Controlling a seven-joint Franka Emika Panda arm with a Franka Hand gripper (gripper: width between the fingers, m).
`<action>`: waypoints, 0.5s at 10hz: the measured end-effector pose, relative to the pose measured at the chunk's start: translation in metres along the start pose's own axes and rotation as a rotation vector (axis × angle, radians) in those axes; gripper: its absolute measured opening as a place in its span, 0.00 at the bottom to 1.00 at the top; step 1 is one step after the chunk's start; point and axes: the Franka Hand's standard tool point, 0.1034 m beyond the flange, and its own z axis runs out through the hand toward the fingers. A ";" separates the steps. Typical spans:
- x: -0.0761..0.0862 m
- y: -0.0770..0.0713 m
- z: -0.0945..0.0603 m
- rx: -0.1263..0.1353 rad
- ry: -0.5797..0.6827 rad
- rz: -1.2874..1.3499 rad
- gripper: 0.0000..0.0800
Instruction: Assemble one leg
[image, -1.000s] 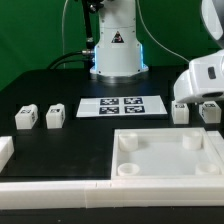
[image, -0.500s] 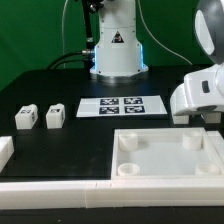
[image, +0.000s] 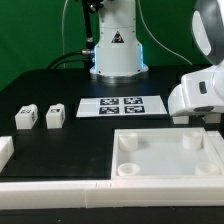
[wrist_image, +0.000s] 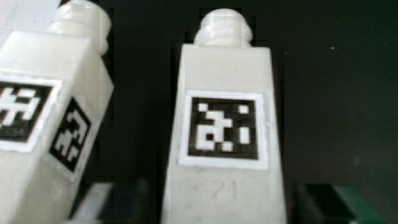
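Leg (wrist_image: 226, 120) and gripper (wrist_image: 226, 206) line up well in my wrist view. Closest to the lens, the 2 dark fingers (wrist_image: 111, 205) sit spread, 1 on each side of the leg's near end. A strip of black table shows between each finger and the white plastic, so I read them as released and holding nothing. Past them the leg runs away from the camera, tag face toward me, with its rounded peg at the far end. A neighbour leg (wrist_image: 50, 110) lies just beside it across a narrow dark gap.

That gap is my worry. The finger on that side has little room, and if I come in slightly off-centre it could nudge the neighbour or wedge against it. Closing so near 1 end could also let the leg pivot once lifted.

Only the wrist view shows me this. In the exterior view the white wrist housing (image: 200, 95) at the exterior view's right hides the fingers and most of both legs. That view gives me the layout instead. The tray piece (image: 165, 133) with round sockets lies nearest, just in front of the housing. Farther back are the marker board (image: 120, 106) and 2 spare legs (image: 54, 115) well apart at the exterior view's left. The robot base (image: 113, 50) is farthest.
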 end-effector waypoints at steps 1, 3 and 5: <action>0.000 0.000 0.000 -0.001 0.002 -0.001 0.36; -0.001 -0.003 -0.002 -0.005 0.008 -0.007 0.36; -0.002 -0.004 -0.004 -0.005 0.010 -0.007 0.36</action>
